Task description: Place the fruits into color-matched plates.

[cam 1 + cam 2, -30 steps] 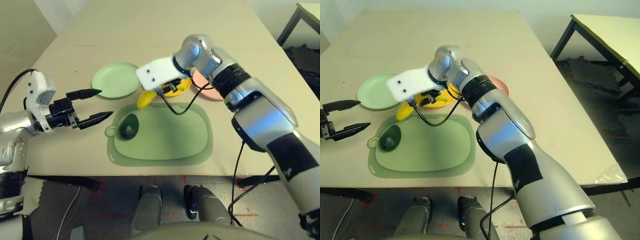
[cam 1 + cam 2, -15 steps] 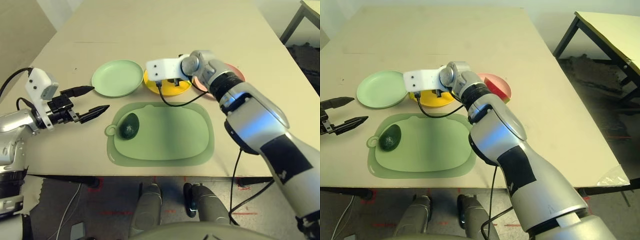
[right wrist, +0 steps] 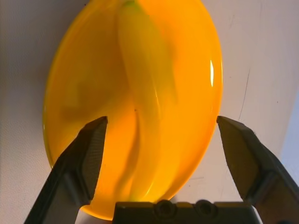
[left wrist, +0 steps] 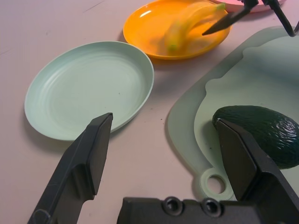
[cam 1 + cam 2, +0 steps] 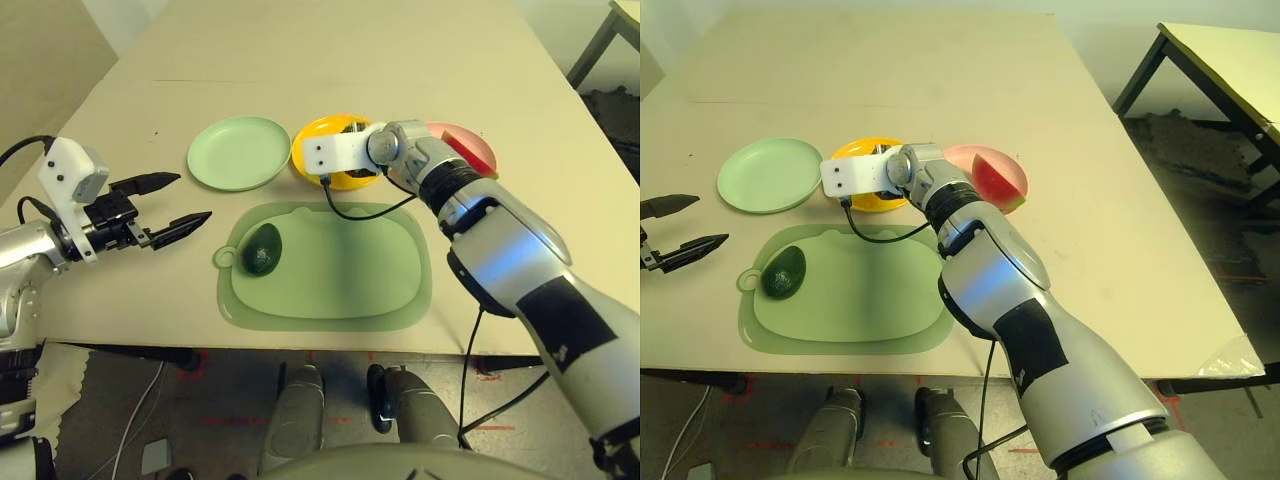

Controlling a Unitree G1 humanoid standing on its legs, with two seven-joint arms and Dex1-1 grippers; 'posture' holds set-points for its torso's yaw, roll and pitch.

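right gripper (image 3: 161, 154) with fingers spread, poised over the banana (image 3: 140, 93) lying free in the yellow plate (image 5: 315, 130) at upper centre, colour matched; left gripper (image 5: 170, 202), fingers likewise spread, faces the avocado (image 5: 262, 250) on the green mat (image 5: 350, 270), mint plate (image 5: 238, 152) beyond.

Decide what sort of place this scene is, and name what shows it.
Probably a robot lab or test room: a plain beige table holding toy fruit like an avocado and coloured plates such as the yellow plate, with red tape marks on the floor.
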